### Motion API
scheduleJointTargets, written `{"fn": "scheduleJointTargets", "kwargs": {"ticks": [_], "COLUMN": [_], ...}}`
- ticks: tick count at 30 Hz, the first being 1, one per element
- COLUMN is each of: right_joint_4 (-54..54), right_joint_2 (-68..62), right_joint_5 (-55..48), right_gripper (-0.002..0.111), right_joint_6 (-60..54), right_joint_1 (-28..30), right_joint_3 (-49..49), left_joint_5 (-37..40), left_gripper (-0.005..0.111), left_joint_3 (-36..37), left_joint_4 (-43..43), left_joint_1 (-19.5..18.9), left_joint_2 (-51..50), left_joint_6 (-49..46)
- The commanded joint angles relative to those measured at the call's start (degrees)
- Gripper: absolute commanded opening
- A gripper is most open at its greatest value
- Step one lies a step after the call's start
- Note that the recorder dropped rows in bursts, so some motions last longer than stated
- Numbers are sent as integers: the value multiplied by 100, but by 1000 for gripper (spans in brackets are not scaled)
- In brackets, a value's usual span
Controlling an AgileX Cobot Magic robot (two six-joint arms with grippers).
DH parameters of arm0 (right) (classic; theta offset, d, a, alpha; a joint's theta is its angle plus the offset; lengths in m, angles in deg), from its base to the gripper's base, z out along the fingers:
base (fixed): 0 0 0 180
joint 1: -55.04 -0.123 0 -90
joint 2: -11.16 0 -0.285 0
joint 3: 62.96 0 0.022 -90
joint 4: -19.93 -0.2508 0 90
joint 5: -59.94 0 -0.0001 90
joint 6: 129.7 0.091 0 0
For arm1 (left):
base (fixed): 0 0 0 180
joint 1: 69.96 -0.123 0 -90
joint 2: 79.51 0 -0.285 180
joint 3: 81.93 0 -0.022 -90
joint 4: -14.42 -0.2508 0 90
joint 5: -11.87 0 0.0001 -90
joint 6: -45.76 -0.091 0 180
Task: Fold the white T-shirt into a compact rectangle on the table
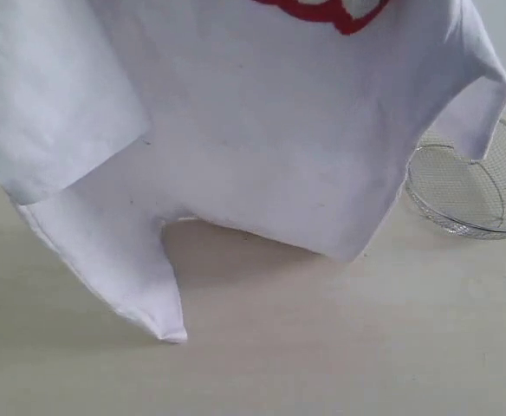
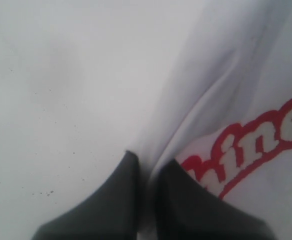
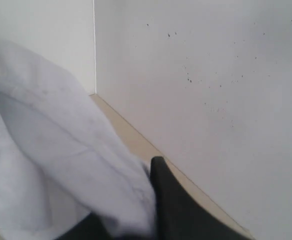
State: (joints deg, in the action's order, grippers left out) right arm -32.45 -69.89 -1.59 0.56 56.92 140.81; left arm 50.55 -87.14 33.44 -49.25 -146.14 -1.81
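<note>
White short-sleeved cotton T-shirt (image 1: 262,147), red lettering: hung over pale beige table (image 1: 340,347), corner touching. L gripper (image 2: 148,162), R gripper (image 3: 141,192) both clenched on cloth. Risk: sleeve snags silver wire-mesh basket (image 1: 470,195); corner bunches.

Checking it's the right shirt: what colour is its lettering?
White letters outlined in red on the white T-shirt, clearest in the left wrist view.

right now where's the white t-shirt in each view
Exterior: white T-shirt hangs across the top, red lettering at the upper edge, one corner low near the table.
Left wrist: pinched in the left gripper, red lettering beside it.
Right wrist: bunched at the right gripper, no lettering.
Shared landmark: the red lettering, exterior and left wrist only.
</note>
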Motion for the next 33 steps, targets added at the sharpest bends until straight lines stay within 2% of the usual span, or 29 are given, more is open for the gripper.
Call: {"fn": "scheduleJointTargets", "kwargs": {"ticks": [1, 7, 25, 33], "right_joint_4": [172, 217, 494, 628], "right_joint_2": [61, 61, 71, 71], "right_joint_5": [-65, -342, -843, -843], "right_gripper": [0, 0, 0, 0], "right_joint_6": [303, 529, 940, 1204], "right_joint_1": [40, 40, 40, 40], "right_joint_3": [401, 779, 1604, 1830], "left_joint_5": [63, 572, 784, 991], "left_gripper": [5, 5, 5, 5], "left_joint_3": [-350, -770, -1275, -1611], "left_joint_4": [-45, -33, 1042, 1070], "left_joint_1": [-17, -17, -17, -17], "left_joint_2": [78, 78, 305, 318], "left_joint_6": [170, 170, 253, 740]}}
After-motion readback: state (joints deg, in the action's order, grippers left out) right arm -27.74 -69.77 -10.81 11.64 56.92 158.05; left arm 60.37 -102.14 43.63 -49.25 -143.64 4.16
